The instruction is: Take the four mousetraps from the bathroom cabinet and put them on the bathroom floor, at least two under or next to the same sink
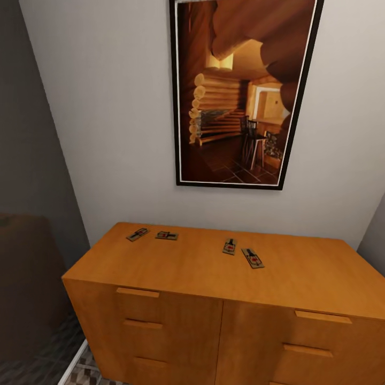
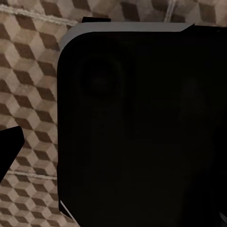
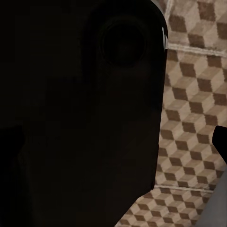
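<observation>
Four mousetraps lie flat on top of the orange-brown cabinet (image 1: pixel 176 272): two near its back left (image 1: pixel 138 234) (image 1: pixel 167 235) and two near the middle (image 1: pixel 230 246) (image 1: pixel 252 258). Nothing touches them. Cube-patterned bathroom floor (image 1: pixel 88 374) shows at the cabinet's lower left. In the left wrist view a dark finger (image 2: pixel 9 146) juts in at the frame's edge over the floor tiles (image 2: pixel 33 71), beside the robot's dark body (image 2: pixel 142 127). In the right wrist view a finger (image 3: pixel 221 142) sits at the edge over the tiles (image 3: pixel 194 94). Both grippers look open and empty. The sink is out of view.
A large framed picture (image 1: pixel 243 91) hangs on the grey wall above the cabinet. A dark brown bulky object (image 1: pixel 27 278) stands left of the cabinet, past a white baseboard strip (image 1: pixel 72 366). Drawer fronts with slim handles (image 1: pixel 138 292) face me.
</observation>
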### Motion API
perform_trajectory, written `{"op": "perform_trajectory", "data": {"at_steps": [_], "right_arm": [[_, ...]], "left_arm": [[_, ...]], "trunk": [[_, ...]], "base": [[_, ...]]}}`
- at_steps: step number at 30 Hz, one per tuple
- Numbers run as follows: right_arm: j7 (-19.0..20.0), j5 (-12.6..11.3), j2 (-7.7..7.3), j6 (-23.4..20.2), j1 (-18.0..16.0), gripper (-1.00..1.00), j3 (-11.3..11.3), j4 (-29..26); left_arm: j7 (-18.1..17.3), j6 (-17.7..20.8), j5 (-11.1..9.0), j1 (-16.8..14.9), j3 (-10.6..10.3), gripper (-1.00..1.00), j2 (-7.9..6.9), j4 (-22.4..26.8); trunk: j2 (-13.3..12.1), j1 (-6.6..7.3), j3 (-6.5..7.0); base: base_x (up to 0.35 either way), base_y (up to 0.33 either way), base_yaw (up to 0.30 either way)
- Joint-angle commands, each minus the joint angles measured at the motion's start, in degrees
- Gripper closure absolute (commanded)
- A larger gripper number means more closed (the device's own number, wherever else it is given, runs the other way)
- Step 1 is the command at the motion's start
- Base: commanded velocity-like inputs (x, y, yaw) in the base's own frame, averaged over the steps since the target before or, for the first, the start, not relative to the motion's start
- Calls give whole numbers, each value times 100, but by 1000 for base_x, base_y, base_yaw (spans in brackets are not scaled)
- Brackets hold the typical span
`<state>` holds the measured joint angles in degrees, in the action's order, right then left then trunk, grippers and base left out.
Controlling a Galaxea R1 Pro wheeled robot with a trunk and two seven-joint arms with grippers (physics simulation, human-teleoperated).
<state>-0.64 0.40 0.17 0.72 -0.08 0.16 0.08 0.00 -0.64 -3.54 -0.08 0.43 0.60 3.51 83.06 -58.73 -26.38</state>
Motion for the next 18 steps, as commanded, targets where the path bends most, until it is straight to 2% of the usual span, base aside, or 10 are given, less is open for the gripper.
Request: {"op": "perform_trajectory", "data": {"at_steps": [1, 12, 18], "right_arm": [[-7, 4, 1, 8, -1, -100, 1, 1], [-7, 4, 1, 8, -1, -100, 1, 1], [-7, 4, 1, 7, -1, -100, 1, 1]], "left_arm": [[0, -7, -36, -1, 1, -100, 1, 1], [0, -7, -33, -1, 0, -100, -1, 1], [-6, -8, -32, -1, -5, -100, -2, 1]], "trunk": [[2, 0, -4], [2, 0, -4], [2, 0, -4]], "base": [[1, 1, 0], [0, 0, 0], [-100, 0, 0]]}}
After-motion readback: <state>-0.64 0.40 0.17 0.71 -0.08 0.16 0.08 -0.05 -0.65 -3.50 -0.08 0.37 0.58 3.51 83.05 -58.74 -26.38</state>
